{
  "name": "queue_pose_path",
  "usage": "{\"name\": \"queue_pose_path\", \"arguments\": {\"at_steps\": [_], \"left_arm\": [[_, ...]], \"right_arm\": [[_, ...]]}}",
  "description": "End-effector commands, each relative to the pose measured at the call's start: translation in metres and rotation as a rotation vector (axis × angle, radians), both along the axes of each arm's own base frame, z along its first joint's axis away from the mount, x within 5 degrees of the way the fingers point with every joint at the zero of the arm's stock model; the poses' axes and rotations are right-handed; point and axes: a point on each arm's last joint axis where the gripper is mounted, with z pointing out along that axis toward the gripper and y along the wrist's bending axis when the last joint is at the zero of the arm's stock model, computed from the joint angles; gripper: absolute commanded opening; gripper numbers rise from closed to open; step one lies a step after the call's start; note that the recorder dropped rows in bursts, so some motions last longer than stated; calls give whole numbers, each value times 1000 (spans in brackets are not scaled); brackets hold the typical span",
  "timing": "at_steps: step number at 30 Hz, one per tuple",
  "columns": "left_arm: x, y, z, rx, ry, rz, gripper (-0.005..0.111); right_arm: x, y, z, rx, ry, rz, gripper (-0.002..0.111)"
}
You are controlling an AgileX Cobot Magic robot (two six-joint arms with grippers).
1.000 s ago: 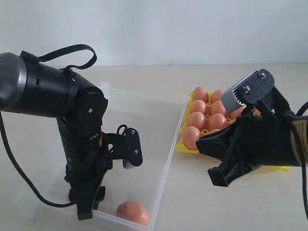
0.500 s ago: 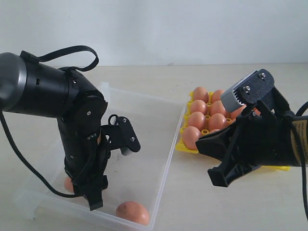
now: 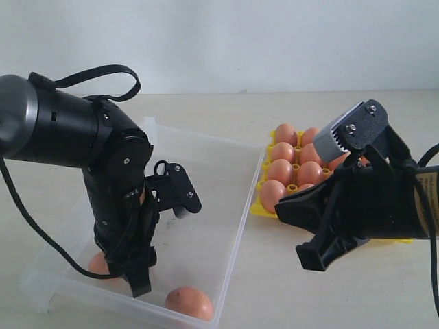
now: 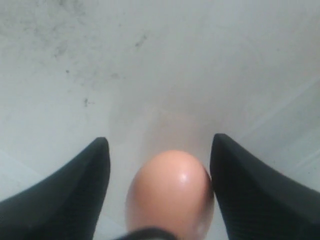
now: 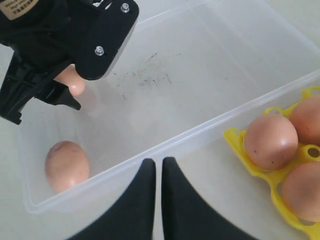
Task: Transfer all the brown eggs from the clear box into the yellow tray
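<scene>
The clear box [image 3: 236, 226] holds two brown eggs. One egg [image 3: 188, 301] lies loose by its near wall. The other egg [image 3: 99, 262] sits half hidden behind my left arm. My left gripper [image 3: 127, 277] points down into the box and stands open around that egg [image 4: 170, 190]; one finger touches its side and the other stands off it. The yellow tray [image 3: 264, 209] carries several brown eggs [image 3: 281, 171]. My right gripper [image 3: 305, 259] hangs shut and empty above the table, between box and tray.
In the right wrist view my shut right gripper [image 5: 158, 161] lies just outside the box wall [image 5: 200, 125], with the tray corner [image 5: 237, 145] close by. Dark scuffs mark the box floor [image 5: 145, 75]. My right arm covers part of the tray.
My left arm has turned a little at the wrist inside the box, and the egg behind it has come into sight between its fingers. The right arm has barely shifted.
</scene>
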Motion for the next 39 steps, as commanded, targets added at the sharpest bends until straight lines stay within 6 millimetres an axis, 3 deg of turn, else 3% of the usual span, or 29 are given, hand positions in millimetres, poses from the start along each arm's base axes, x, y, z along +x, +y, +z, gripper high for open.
{"name": "queue_pose_path", "arguments": {"at_steps": [1, 15, 17, 18, 19, 20, 27, 31, 39], "left_arm": [[-3, 2, -1, 23, 23, -3, 51], [-6, 3, -1, 28, 55, 25, 50], [-6, 3, -1, 28, 55, 25, 42], [-6, 3, -1, 30, 57, 25, 32], [-6, 3, -1, 32, 55, 23, 10], [-5, 4, -1, 35, 52, 19, 4], [-2, 1, 3, 0, 8, 8, 4], [3, -4, 22, -107, -105, -6, 4], [6, -20, 84, -477, -361, 21, 4]], "right_arm": [[-2, 0, 1, -2, -11, 18, 0], [-2, 0, 1, -4, -11, 22, 0], [-2, 0, 1, -4, -11, 22, 0], [-2, 0, 1, -4, -11, 22, 0], [-2, 0, 1, -4, -11, 22, 0], [-2, 0, 1, -4, -11, 22, 0], [-2, -1, 0, -7, -12, 18, 0], [0, -3, 0, -22, -17, -11, 0], [6, -9, -2, -53, -23, -109, 0]]}}
